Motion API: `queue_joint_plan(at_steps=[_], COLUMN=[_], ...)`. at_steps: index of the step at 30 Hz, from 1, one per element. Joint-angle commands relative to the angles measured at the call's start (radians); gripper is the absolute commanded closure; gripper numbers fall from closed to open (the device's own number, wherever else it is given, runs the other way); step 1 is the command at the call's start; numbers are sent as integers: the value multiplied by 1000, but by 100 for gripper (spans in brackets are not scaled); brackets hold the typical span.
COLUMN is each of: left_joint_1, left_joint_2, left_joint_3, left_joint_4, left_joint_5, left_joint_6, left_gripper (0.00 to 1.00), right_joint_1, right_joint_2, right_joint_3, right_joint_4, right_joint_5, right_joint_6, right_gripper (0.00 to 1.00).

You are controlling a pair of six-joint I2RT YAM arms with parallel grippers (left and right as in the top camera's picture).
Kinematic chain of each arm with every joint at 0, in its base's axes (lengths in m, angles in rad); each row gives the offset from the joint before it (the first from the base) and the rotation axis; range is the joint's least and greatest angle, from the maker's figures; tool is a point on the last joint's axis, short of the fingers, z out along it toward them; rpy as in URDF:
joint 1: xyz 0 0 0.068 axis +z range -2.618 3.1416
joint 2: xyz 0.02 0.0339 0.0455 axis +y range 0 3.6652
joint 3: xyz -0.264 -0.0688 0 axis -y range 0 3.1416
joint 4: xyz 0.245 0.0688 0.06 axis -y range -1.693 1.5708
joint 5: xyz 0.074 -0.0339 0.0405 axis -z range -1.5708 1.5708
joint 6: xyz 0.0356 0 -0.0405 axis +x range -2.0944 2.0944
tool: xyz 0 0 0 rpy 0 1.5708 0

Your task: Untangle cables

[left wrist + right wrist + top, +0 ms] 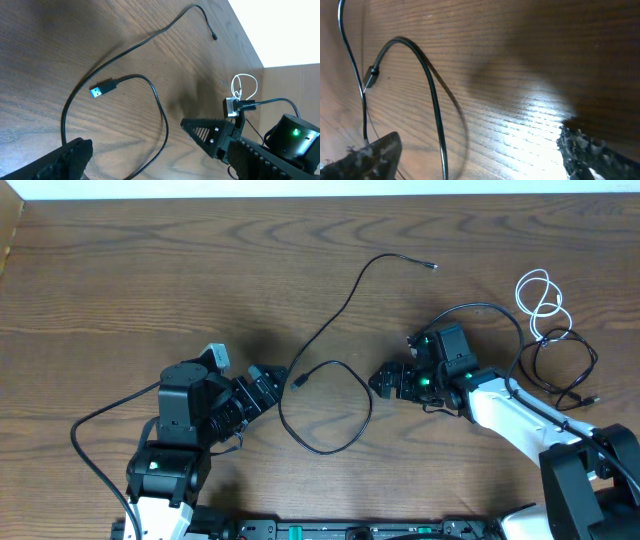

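A thin black USB cable (pixel 368 405) lies looped on the wood-grain table (pixel 150 280) between the left gripper (pixel 278 380) and the right gripper (pixel 378 383), both open and empty, and a white cable (pixel 518 290) is coiled at the far right.

Both arms are mostly black with white lower links, the left arm (pixel 185 415) carrying a small grey block (pixel 217 356) and trailing a thick black wire (pixel 85 450), the right arm (pixel 500 405) glowing with green lights (pixel 428 383) behind the black, triangular, rib-latticed fingers (pixel 205 133) of the right gripper (pixel 383 383).

Centre: black cable loop (pixel 370 402) in way (tabletop (pixel 120 280) left passable).
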Motion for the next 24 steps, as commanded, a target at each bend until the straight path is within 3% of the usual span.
queue_joint_plan(at_steps=[1, 3, 4, 8, 16, 19, 24], left_joint_1=[4, 4, 4, 4, 4, 4, 4], left_joint_2=[-4, -4, -4, -4, -4, -4, -4], left_joint_3=[20, 20, 20, 20, 20, 20, 20], left_joint_4=[-2, -1, -1, -1, -1, -1, -1], left_joint_5=[-10, -10, -10, -10, -10, -10, -10], left_joint_6=[21, 21, 21, 21, 21, 21, 20], left_gripper=[8, 8, 8, 8, 8, 8, 8], right_joint_1=[10, 10, 10, 10, 33, 58, 98], right_joint_2=[55, 54, 54, 54, 74, 79, 92], right_joint_3=[-45, -26, -6, 151, 661, 750, 750], right_joint_4=[-6, -14, -39, -225, -671, -665, -525], right_joint_5=[-1, -50, -50, 0, 187, 224, 237], right_joint_6=[21, 30, 29, -24, -150, -195, -205], right_gripper=[53, 89, 99, 99, 99, 99, 99])
